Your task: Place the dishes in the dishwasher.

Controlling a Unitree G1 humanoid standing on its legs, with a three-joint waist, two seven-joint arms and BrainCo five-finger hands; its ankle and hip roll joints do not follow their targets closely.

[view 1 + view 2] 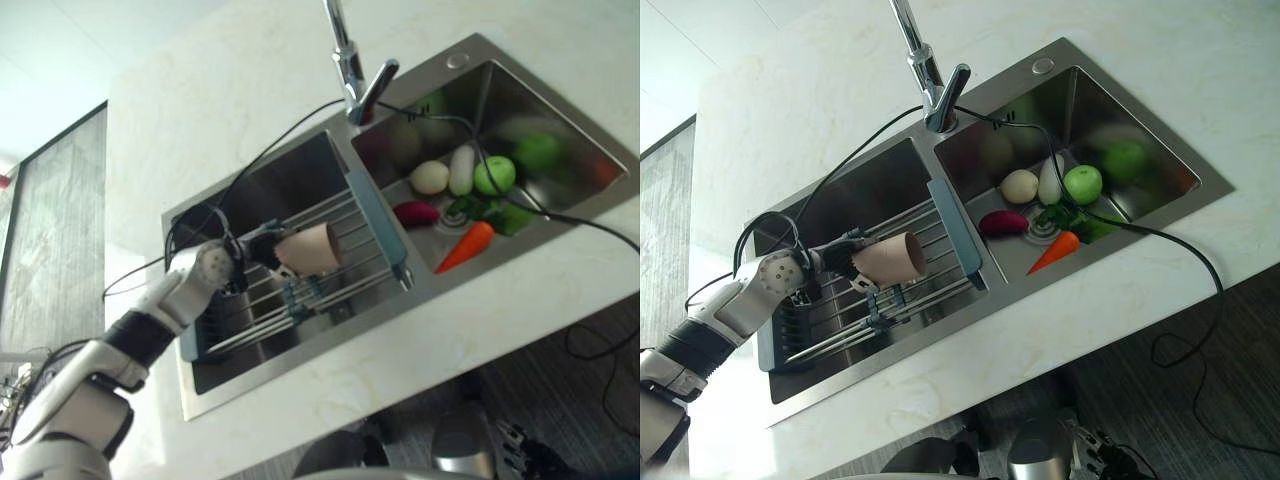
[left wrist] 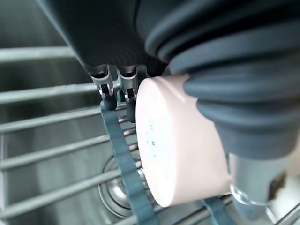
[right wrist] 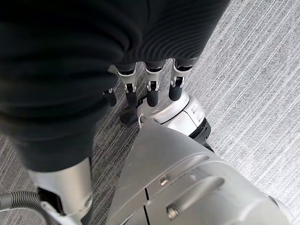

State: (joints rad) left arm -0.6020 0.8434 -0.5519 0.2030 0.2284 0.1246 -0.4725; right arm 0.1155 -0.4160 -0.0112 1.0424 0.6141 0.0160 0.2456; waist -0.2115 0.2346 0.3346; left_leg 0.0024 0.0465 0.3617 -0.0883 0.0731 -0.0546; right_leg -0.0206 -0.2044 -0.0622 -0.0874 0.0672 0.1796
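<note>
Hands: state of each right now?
Left hand: open around the pink cup over the sink rack.
Right hand: open, fingers relaxed, holding nothing.

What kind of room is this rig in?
Most likely a kitchen: a double-basin steel sink set in a pale stone-look counter, with a faucet between the basins. Vegetables lie in one basin; over the other, the left robot hand is open around a pink cup on a drying rack.
</note>
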